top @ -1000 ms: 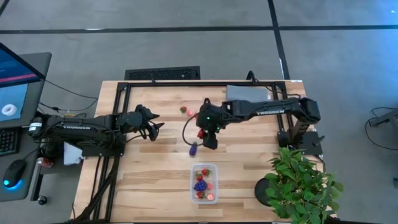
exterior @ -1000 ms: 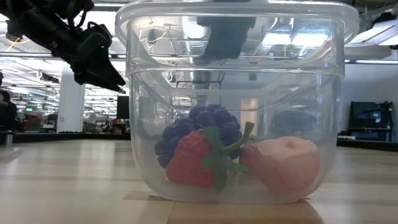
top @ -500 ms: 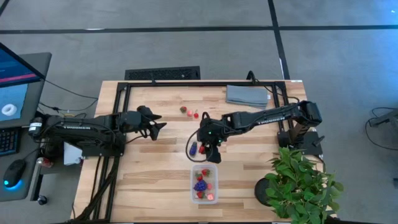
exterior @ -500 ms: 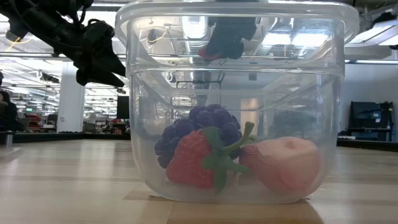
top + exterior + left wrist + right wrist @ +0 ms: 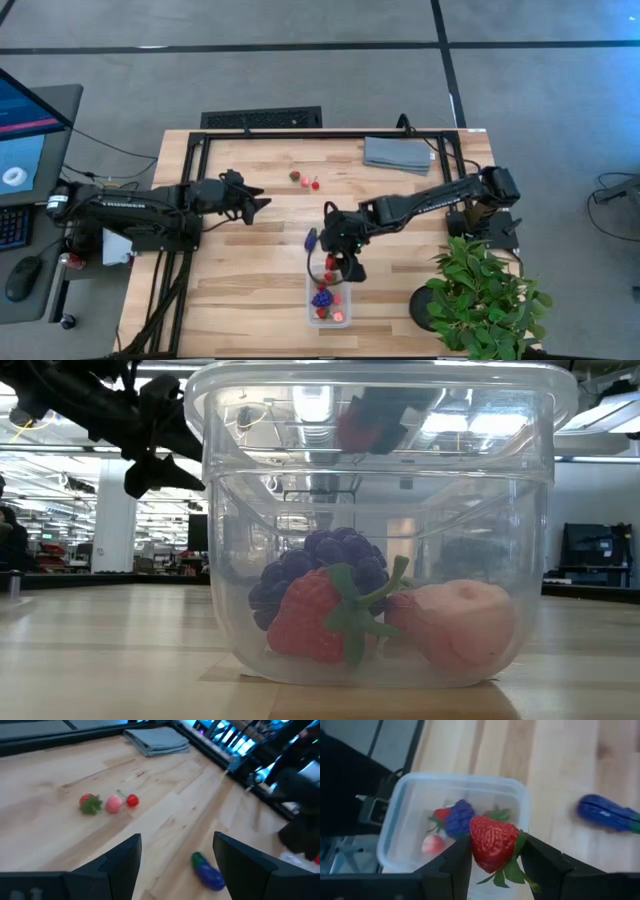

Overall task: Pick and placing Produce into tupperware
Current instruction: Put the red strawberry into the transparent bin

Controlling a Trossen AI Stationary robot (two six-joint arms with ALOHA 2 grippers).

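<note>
The clear tupperware (image 5: 313,300) stands near the table's front edge. It holds a purple berry cluster (image 5: 330,565), a red strawberry (image 5: 305,620) and a pink piece (image 5: 465,625). My right gripper (image 5: 340,268) hangs over its far rim, shut on a red strawberry (image 5: 492,842). A dark purple elongated piece (image 5: 310,238) lies on the wood just beyond the tupperware. Three small pieces (image 5: 112,802) lie farther back. My left gripper (image 5: 255,205) hovers open over the table's left part, nothing between its fingers. My right gripper pinches the strawberry by its two sides (image 5: 476,840) between its two fingers, the green leaves (image 5: 504,874) sticking out toward the wrist. The fingers slant down from the table's far right. The strawberry is lifted clear, above the tupperware's open top.
A folded grey cloth (image 5: 397,153) lies at the far right of the table. A green potted plant (image 5: 485,295) stands at the near right corner. A black frame (image 5: 200,150) runs along the table's far and left sides. Bare wood lies left of the tupperware.
My right gripper has carried the strawberry toward the table's near edge and a little down, from beside the purple piece to over the tupperware's far rim. My left gripper has rolled about its own line while staying where it was.
</note>
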